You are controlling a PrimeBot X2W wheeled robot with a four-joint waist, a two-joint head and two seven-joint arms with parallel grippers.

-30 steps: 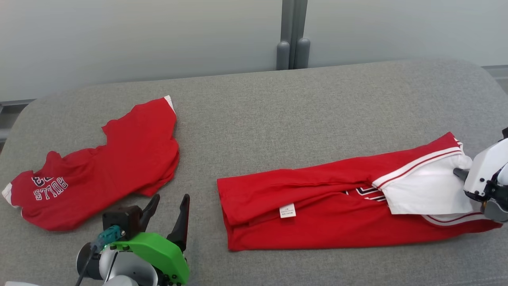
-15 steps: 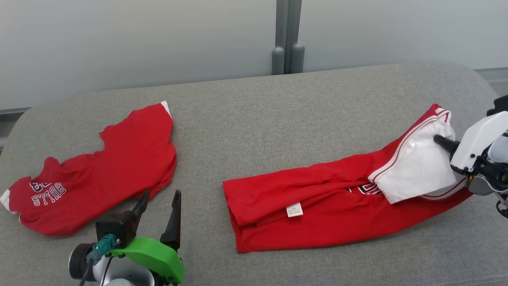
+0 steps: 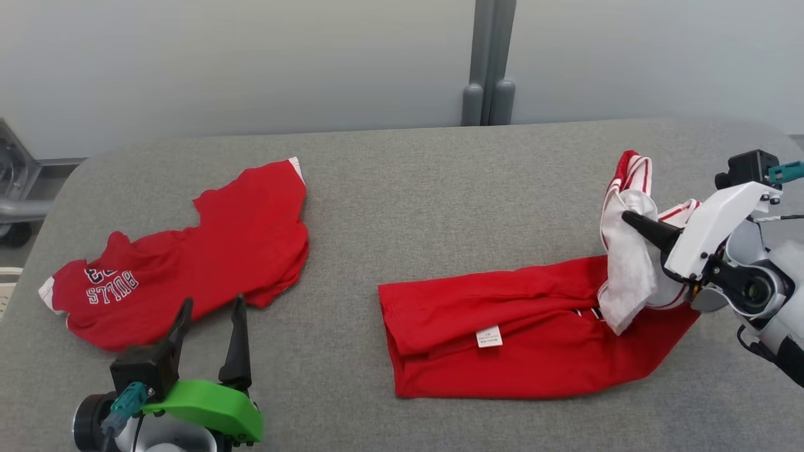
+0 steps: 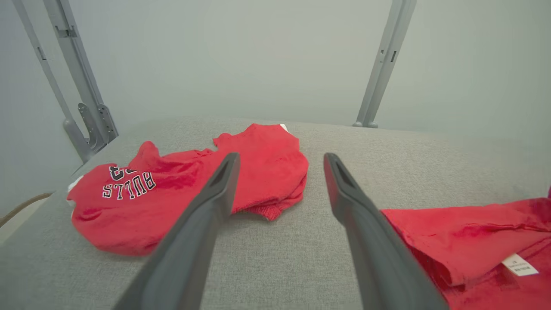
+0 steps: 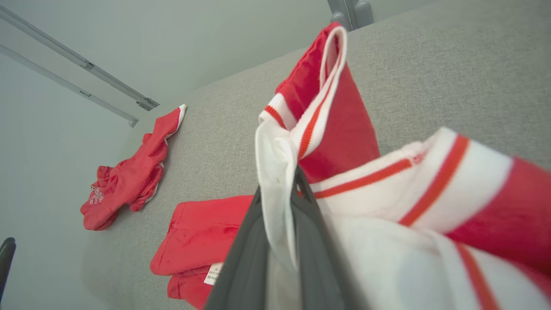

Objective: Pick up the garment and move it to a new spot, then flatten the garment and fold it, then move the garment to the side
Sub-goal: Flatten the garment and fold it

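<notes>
The garment [image 3: 502,326], red with a white panel and striped trim, lies folded lengthwise on the right half of the grey padded surface [image 3: 440,188]. My right gripper [image 3: 628,218] is shut on its white-trimmed right end and holds that end raised and bunched above the rest. In the right wrist view the white cloth [image 5: 275,181] is pinched between the dark fingers [image 5: 318,241], while the red body [image 5: 198,237] stays on the surface. My left gripper [image 3: 211,304] stands open at the lower left, empty, short of the garment's left edge [image 4: 473,232].
A second red shirt [image 3: 201,251] with "BULLS" lettering lies crumpled at the left, just beyond my left gripper [image 4: 280,157]; it also shows far off [image 5: 125,185] in the right wrist view. A grey post [image 3: 490,63] stands behind the surface's rounded back edge.
My right gripper has lifted the garment's white-trimmed end off the surface and carried it up and inward, so that end now stands bunched. The camera has shifted. The left gripper stays open.
</notes>
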